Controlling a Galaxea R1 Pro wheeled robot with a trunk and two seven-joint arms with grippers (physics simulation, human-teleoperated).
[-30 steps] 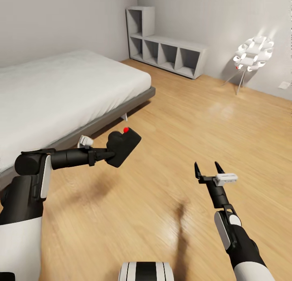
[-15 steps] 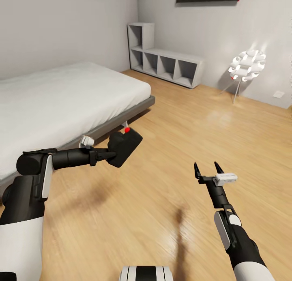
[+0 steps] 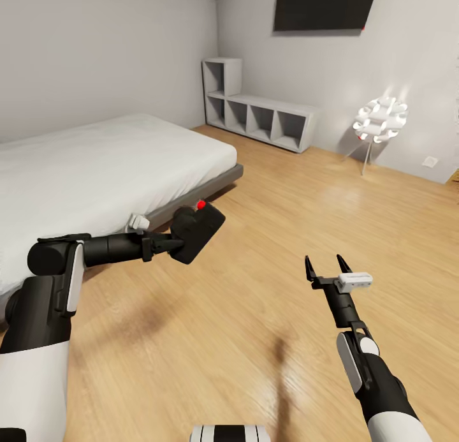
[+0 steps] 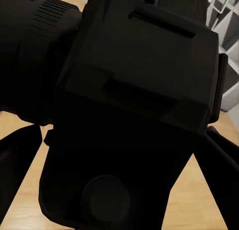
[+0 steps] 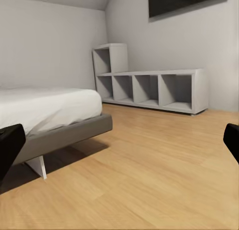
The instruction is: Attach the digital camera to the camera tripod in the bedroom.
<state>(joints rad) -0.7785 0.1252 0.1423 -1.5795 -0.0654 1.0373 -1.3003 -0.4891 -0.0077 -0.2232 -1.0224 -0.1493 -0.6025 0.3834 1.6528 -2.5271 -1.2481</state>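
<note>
The digital camera (image 3: 196, 233) is a matte black block with a round red button on top. My left gripper (image 3: 177, 243) is shut on it and holds it above the wood floor beside the bed. In the left wrist view the camera (image 4: 129, 110) sits very close, with dark fingers (image 4: 17, 155) on either side of it. My right gripper (image 3: 328, 263) stands open over bare floor, with nothing between its fingers. The camera tripod is out of view.
A grey-framed white bed (image 3: 89, 168) stands at the left. A grey cube shelf (image 3: 258, 113) lines the far wall under a black wall screen (image 3: 322, 5). A white flower-shaped lamp (image 3: 380, 120) on thin legs stands at the back right. Light wood floor (image 3: 306, 199) spreads ahead.
The head view has tilted upward, so the wall screen has come into sight and the lamp and shelf sit lower in the picture. Both arms keep their poses.
</note>
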